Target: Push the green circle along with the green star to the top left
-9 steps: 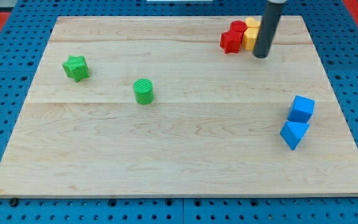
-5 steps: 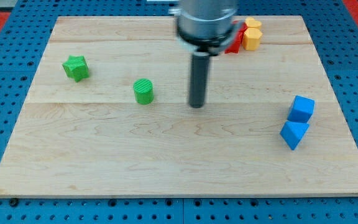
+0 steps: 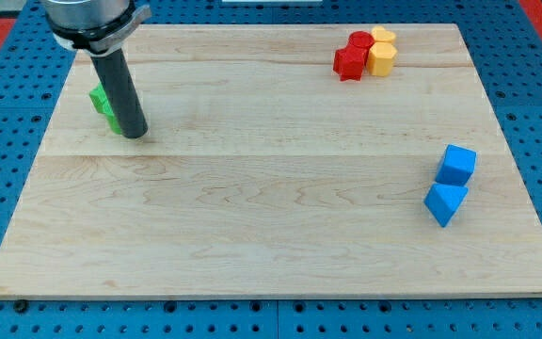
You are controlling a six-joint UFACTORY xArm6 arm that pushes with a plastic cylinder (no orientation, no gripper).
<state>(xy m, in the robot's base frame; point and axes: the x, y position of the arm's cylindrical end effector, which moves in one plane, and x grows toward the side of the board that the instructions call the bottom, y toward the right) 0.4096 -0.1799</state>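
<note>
My tip (image 3: 135,135) rests on the wooden board (image 3: 271,226) at the view's upper left. Green shows just left of the rod. The upper green patch is the green star (image 3: 97,97), mostly hidden by the rod. A lower sliver of green (image 3: 112,121) touches the rod's left side and looks like the green circle, pressed against the star. I cannot make out its shape. My tip sits at the right and lower side of both green blocks.
Red blocks (image 3: 351,58) and yellow blocks (image 3: 381,51) cluster at the view's top right. A blue cube (image 3: 456,164) and a blue wedge-shaped block (image 3: 444,203) sit at the right edge. The blue pegboard (image 3: 7,141) surrounds the board.
My tip swept from the top right across the board to the upper left. The green circle moved left from mid-board up against the green star.
</note>
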